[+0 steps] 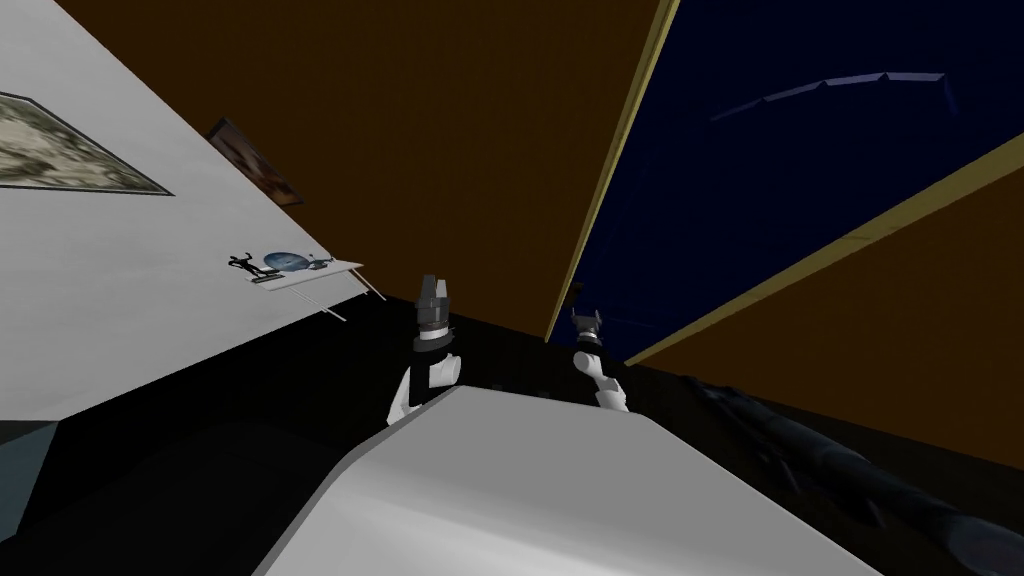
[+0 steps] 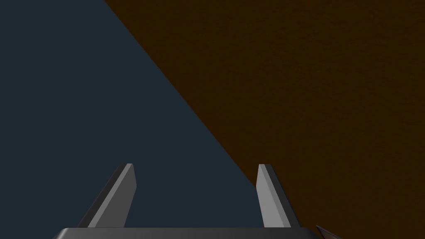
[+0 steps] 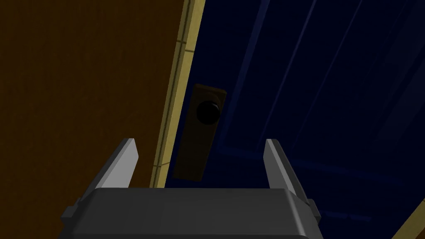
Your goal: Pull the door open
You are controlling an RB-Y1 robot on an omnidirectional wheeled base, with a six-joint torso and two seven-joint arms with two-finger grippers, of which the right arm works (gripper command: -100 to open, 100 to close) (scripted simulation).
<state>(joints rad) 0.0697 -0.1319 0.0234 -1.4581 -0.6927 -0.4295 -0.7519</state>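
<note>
A dark blue panelled door (image 1: 780,170) in a yellow frame (image 1: 610,170) stands ahead, set in a brown wall (image 1: 400,130). In the right wrist view the door (image 3: 315,83) carries a round black knob (image 3: 208,112) on a dark plate (image 3: 199,132), close to the yellow frame (image 3: 174,103). My right gripper (image 3: 198,162) is open, a short way off the knob, which lies ahead between its fingers. In the head view the right gripper (image 1: 586,322) hangs before the door, near the knob. My left gripper (image 1: 433,291) is held up before the brown wall, open (image 2: 195,195).
A white wall (image 1: 120,290) on the left bears a framed picture (image 1: 70,150) and a small shelf (image 1: 310,272) with a blue dish and a dark figurine. A second small picture (image 1: 255,160) hangs on the brown wall. The floor is dark.
</note>
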